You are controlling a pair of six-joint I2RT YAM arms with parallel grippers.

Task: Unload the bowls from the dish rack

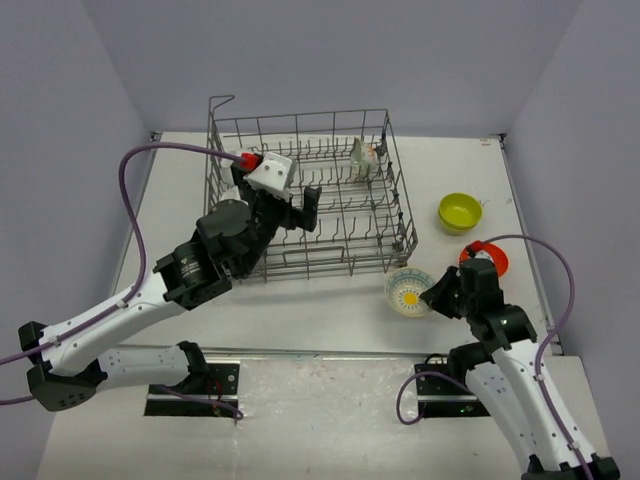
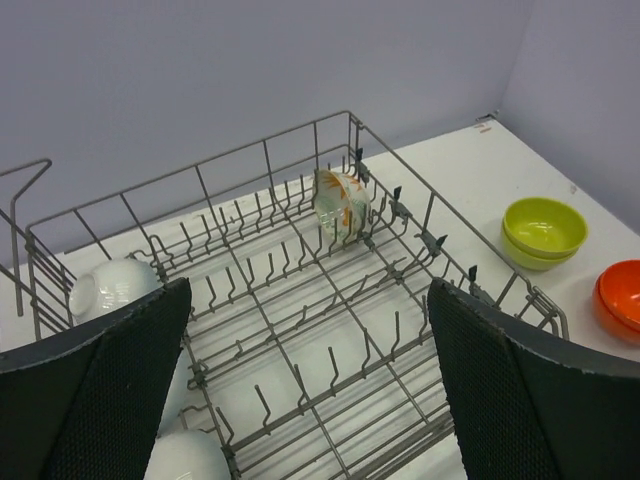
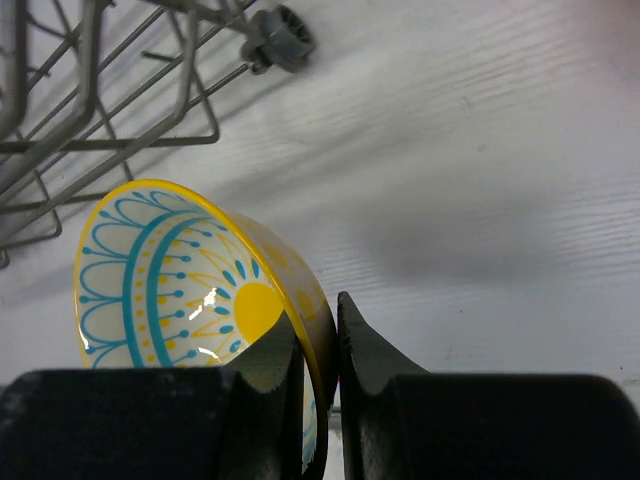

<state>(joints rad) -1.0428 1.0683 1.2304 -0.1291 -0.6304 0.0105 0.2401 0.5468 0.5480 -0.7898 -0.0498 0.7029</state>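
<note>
The grey wire dish rack stands at the table's middle back. My left gripper hovers over its left half, jaws wide open and empty; in the left wrist view bare tines lie between the fingers. Two white bowls sit at the rack's left side. A cream floral bowl stands on edge at the far right of the rack. My right gripper is shut on the rim of a patterned bowl, tilted just in front of the rack's front right corner.
Stacked yellow-green bowls and stacked orange bowls sit on the table right of the rack. The rack's corner foot is just behind the held bowl. A purple cable loops by the left arm.
</note>
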